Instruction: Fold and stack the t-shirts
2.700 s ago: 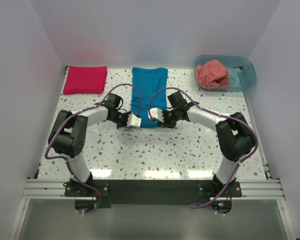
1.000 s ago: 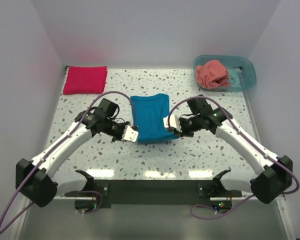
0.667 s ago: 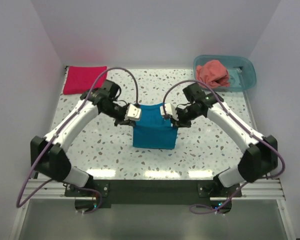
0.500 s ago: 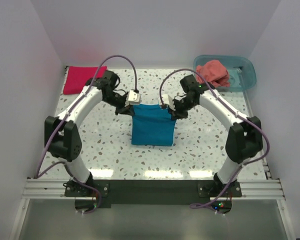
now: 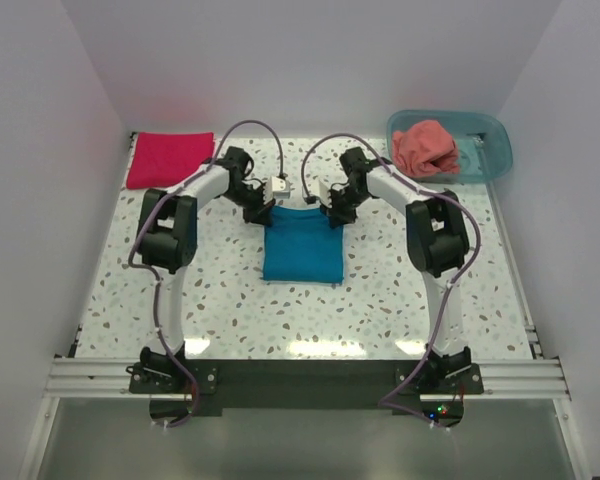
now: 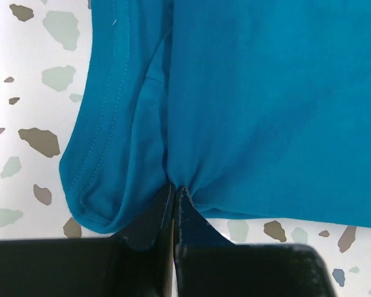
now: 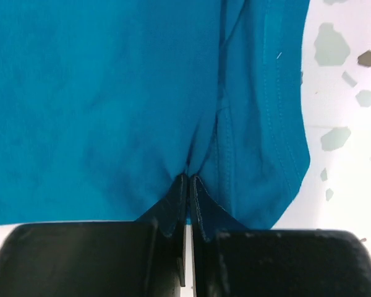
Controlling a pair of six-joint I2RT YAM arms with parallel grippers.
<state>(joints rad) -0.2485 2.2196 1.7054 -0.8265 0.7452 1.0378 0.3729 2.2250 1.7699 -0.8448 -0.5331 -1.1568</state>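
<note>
The teal-blue t-shirt point(image 5: 302, 247) lies folded into a short rectangle at the middle of the table. My left gripper point(image 5: 268, 207) is shut on its far left corner, and my right gripper point(image 5: 330, 211) is shut on its far right corner. In the left wrist view the pinched cloth point(image 6: 247, 105) bunches at the closed fingertips point(image 6: 175, 189). The right wrist view shows the same teal cloth point(image 7: 99, 105) pinched at that gripper's closed tips point(image 7: 188, 179). The crimson-magenta shirt point(image 5: 170, 159) lies folded at the far left corner. The salmon-coral shirt point(image 5: 426, 148) is crumpled in the tub.
A translucent teal plastic tub point(image 5: 488, 150) stands at the far right corner. The speckled tabletop point(image 5: 210, 290) has white walls on three sides. Both arms reach far over the table, elbows out to each side.
Both grippers carried the near edge of the teal-blue shirt up and away over its far part, halving its length. The arms now reach further toward the back.
</note>
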